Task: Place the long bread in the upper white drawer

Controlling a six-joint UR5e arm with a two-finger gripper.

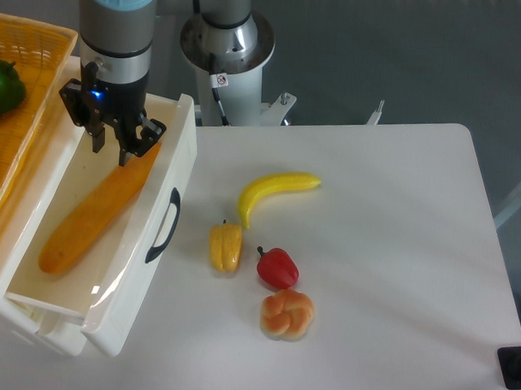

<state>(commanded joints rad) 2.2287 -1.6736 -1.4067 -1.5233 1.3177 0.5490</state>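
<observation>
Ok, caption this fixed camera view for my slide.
Open claw above the long bread lying inside the upper white drawer; banana on the table.

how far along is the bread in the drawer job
Done, by the look of it: the long bread lies inside the upper white drawer. In hand: nothing, the claw is open just above the bread's upper end. Left: lifting the arm away; the drawer stands open.

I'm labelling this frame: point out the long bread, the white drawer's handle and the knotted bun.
long bread (93,210), fixed camera, middle of loaf.
drawer handle (166,226), fixed camera, middle of the dark curve.
knotted bun (287,314), fixed camera, centre of top.
</observation>
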